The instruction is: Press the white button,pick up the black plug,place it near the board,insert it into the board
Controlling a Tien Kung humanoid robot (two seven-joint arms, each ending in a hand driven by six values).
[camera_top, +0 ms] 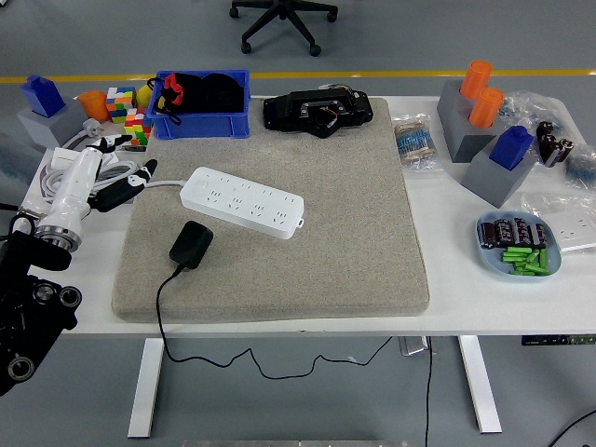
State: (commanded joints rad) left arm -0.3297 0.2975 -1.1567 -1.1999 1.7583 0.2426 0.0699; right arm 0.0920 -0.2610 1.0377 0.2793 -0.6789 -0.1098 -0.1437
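Fingers [126, 177] of the left hand [112, 186] look loosely spread, holding nothing, at the gray mat's [372, 205] left edge. Just right of them lies the white power strip [242, 200], long side slanting down to the right. Below it sits the small black plug [191, 245], cord trailing off the tabletop [447, 307]. Right hand unseen.
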